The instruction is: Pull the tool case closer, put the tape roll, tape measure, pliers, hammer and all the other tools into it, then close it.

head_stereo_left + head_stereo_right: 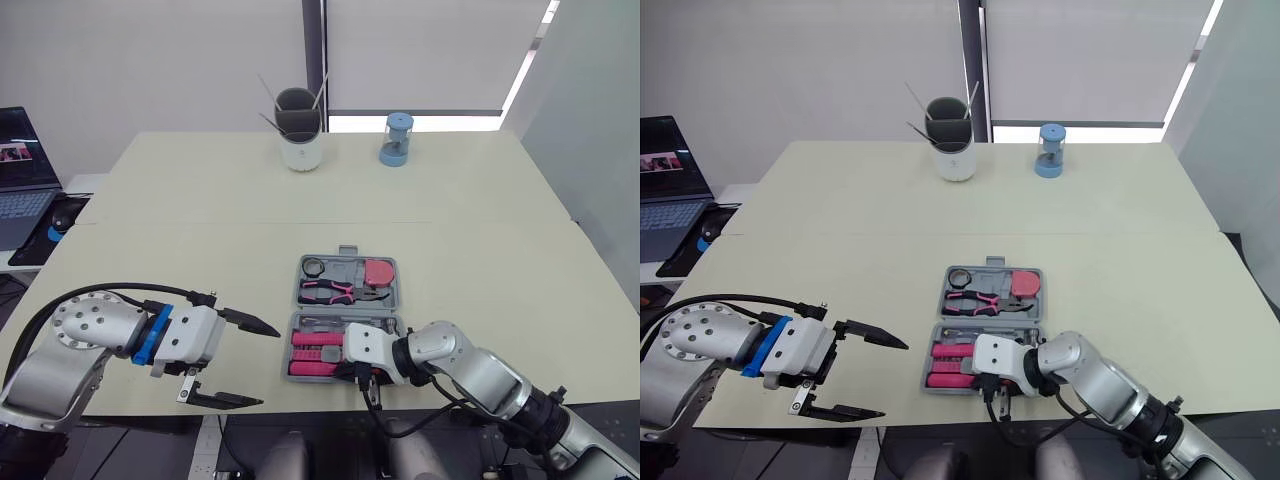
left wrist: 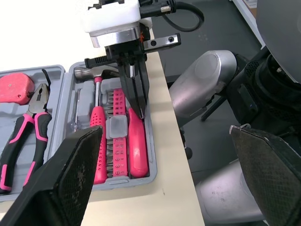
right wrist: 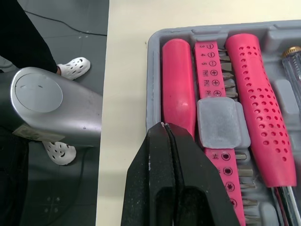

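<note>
At the lower left of the head view, we see the left gripper (image 1: pixel 267 366) with its fingers spread wide, holding nothing. At lower centre, the grey tool case (image 1: pixel 399 296) lies open, with pliers (image 1: pixel 335 291) and a hammer (image 2: pixel 97 123) inside. Just right, the right gripper (image 3: pixel 164 128) has its fingers pressed together, empty, above the case's near rim.

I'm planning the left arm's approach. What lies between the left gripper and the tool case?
Nothing. In the left eye view, only bare table separates the open left gripper from the tool case.
</note>
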You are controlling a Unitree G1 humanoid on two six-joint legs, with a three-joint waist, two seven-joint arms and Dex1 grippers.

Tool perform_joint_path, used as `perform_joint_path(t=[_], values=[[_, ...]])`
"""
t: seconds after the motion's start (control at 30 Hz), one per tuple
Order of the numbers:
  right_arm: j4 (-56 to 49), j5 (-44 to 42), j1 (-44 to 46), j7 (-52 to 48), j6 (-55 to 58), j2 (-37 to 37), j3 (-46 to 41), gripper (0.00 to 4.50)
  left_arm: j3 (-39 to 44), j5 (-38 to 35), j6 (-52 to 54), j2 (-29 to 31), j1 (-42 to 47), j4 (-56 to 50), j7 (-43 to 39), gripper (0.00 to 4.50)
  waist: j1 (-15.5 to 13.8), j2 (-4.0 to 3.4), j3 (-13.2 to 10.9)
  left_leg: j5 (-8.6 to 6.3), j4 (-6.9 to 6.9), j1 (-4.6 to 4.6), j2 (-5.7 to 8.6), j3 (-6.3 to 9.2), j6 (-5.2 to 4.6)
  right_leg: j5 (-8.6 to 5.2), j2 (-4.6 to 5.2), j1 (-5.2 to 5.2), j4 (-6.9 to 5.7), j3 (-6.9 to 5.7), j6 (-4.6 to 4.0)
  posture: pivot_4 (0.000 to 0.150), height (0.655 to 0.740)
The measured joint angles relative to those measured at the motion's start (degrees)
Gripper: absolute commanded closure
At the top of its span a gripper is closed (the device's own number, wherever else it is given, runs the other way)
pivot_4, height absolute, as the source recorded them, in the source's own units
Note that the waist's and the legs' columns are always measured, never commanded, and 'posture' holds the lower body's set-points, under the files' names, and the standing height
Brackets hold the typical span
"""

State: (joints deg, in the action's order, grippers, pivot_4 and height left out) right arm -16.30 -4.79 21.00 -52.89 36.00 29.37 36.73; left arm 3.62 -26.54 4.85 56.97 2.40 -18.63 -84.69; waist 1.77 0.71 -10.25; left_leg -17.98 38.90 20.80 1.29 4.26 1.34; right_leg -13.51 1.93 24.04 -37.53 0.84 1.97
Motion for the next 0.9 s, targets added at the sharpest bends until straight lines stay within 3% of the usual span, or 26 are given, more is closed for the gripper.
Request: perform_joint_path(t=[0.23,0.37,0.5,0.77,0.87,0.9], values=[[-5.59,-4.95,0.45,0.48,6.1,3.69,-11.12,4.48,-0.53,3.43,3.03,-5.44,3.16,4.02,10.05,0.0,-0.1,0.0,0.0,0.0,0.02,-0.01,0.05,0.01,0.0,0.0,0.03,0.0,-0.08,0.0,0.0,0.15,0.74],[-5.74,-2.51,0.31,1.03,6.98,12.28,-14.3,4.48,-2.51,9.46,2.42,-9.35,3.73,8.86,17.02,0.0,-0.2,0.02,-0.01,0.0,0.02,0.02,0.09,0.0,0.0,0.0,0.08,0.02,-0.07,0.0,0.0,0.15,0.74],[-4.36,0.77,0.39,1.2,5.57,18.46,-15.94,4.5,-4.82,14.18,1.9,-12.04,7.22,13.81,21.72,1.25,-0.23,0.05,0.0,0.0,0.03,0.0,0.06,0.01,0.0,0.0,0.09,0.01,-0.1,-0.03,0.0,0.15,0.74],[4.47,6.96,1.39,1.28,-1.23,18.65,-12.9,4.5,-12.37,23.88,-1.92,-13.66,12.0,23.24,24.57,3.73,-0.1,0.06,-0.01,0.0,0.03,0.01,0.09,-0.06,0.0,0.0,0.09,0.04,-0.13,0.03,0.0,0.15,0.74],[6.8,8.01,1.88,1.14,-2.97,16.42,-12.24,4.5,-14.15,26.54,-2.69,-15.53,13.87,26.83,26.4,4.48,-0.12,0.06,-0.01,0.0,0.04,0.01,0.09,-0.05,0.0,0.0,0.09,0.05,-0.15,0.03,0.0,0.15,0.74],[7.59,8.47,2.16,1.14,-3.55,15.99,-11.83,4.5,-14.55,27.26,-2.78,-16.47,14.78,28.0,27.32,4.48,-0.16,0.06,-0.01,0.0,0.05,0.01,0.1,-0.05,0.0,0.0,0.09,0.04,-0.16,0.03,0.0,0.15,0.74]])
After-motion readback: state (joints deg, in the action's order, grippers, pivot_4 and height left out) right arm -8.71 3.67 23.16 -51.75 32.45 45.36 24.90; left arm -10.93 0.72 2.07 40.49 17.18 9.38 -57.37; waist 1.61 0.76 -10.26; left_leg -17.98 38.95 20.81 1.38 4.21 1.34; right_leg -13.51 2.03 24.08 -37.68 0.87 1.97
